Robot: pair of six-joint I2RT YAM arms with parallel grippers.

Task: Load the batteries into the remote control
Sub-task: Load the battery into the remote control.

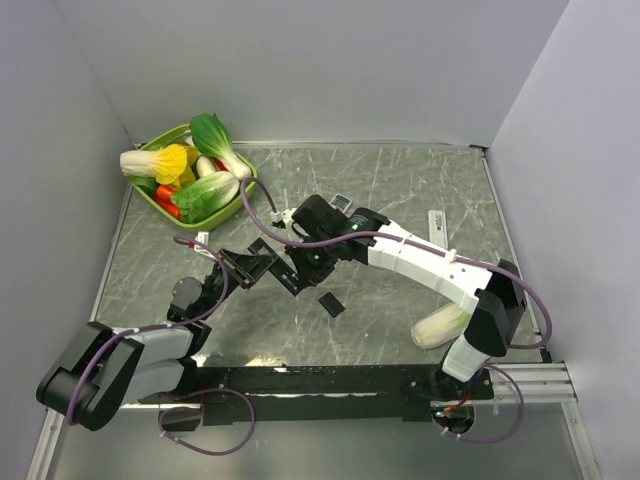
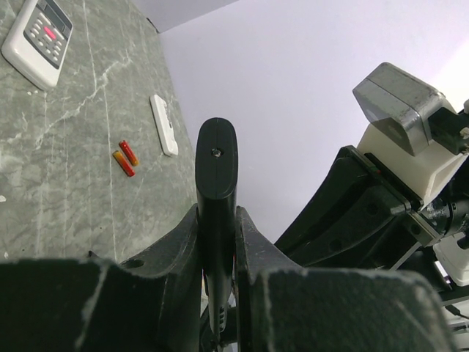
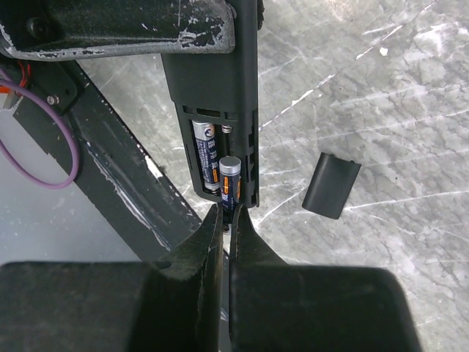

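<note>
The left gripper [image 2: 218, 227] clamps the remote [image 2: 217, 158] while the right gripper [image 3: 226, 224] has its closed tips at the end of 1 battery [image 3: 229, 180] in its compartment [image 3: 218, 121].

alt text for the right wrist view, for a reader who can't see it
A black remote with its battery bay open holds one battery; the right hand, shut, has its tips at the end of a second battery beside it. The bay's cover lies apart on the marbled table.
</note>
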